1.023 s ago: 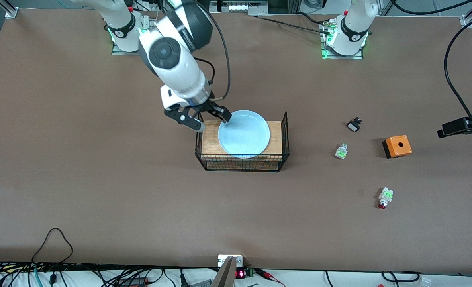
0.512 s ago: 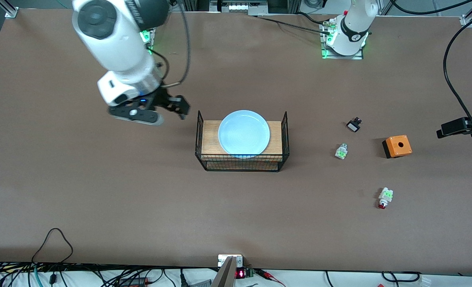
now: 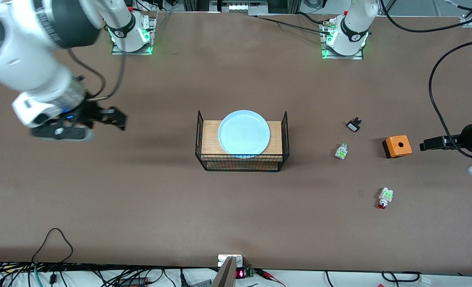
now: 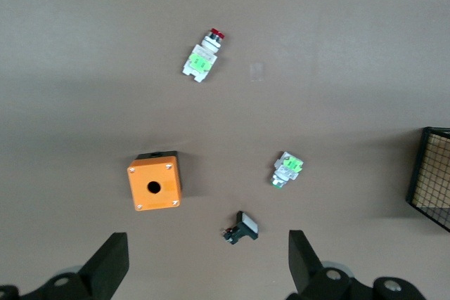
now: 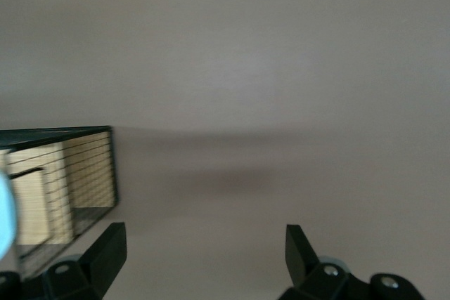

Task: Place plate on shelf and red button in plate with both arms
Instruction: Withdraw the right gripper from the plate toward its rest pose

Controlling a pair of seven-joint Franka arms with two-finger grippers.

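My right gripper [image 3: 100,119] has swung off the plate [image 3: 243,132] out to my right, spread wide and holding nothing. The smooth round plate sits done on the wire basket's [image 3: 201,135] wooden shelf. My left gripper [image 4: 204,261], probably hovering, gapes empty by the orange box [image 3: 397,146]; the glossy red button [image 3: 384,197] waits untouched.

both arms are glossy white with rounded shells and dark grey-black joint bands. each base sits on a metal plate lit by a green glow, with a black ring marking around the lowest link. the right pincer [image 3: 96,121] is matte black under a white wrist block with a small blue light; a thin black cable loops beside it. the left pincer [image 4: 204,265] has black, wedge-shaped fingers [image 4: 107,263].
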